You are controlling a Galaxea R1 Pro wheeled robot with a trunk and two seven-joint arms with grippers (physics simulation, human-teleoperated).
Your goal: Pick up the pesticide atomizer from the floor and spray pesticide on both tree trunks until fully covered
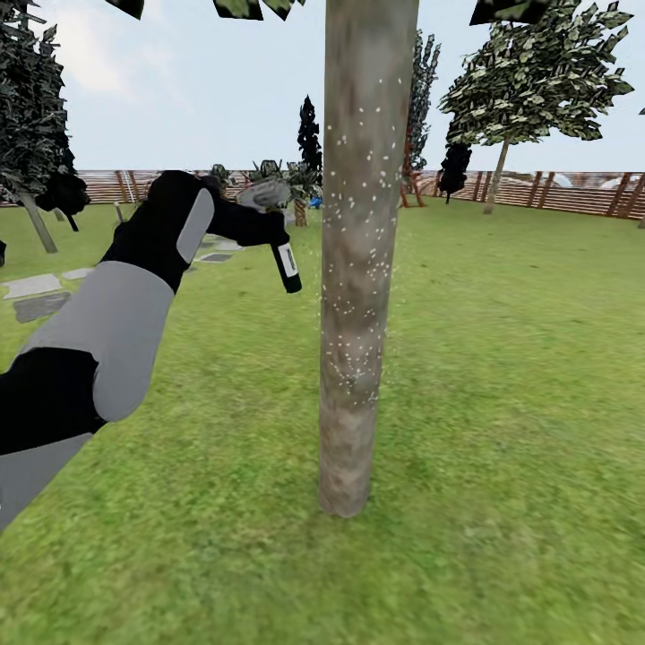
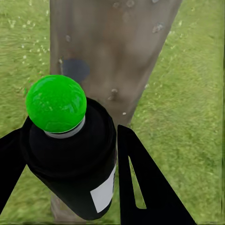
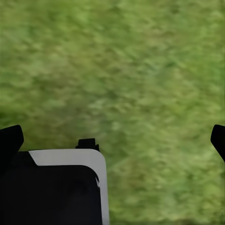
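A tree trunk (image 1: 367, 269) of grey-brown bark stands just ahead of me on the garden lawn (image 1: 520, 376). White pesticide specks (image 1: 356, 224) dot its middle stretch. My left gripper (image 1: 279, 244) is shut on the pesticide atomizer (image 1: 287, 265), a black bottle with a white label, held close to the trunk's left side. In the left wrist view the atomizer (image 2: 70, 150) shows its green dome between my black fingers (image 2: 150, 187), with the trunk (image 2: 112, 56) right behind it. A second tree (image 1: 537, 81) stands far back right. My right gripper (image 3: 112, 136) hangs open over grass.
A brown slat fence (image 1: 573, 193) runs along the back. Grey stepping stones (image 1: 36, 296) lie at the left, beside dark narrow trees (image 1: 36, 116). A reddish wooden frame (image 1: 414, 186) shows behind the trunk. Open grass spreads to the right and front.
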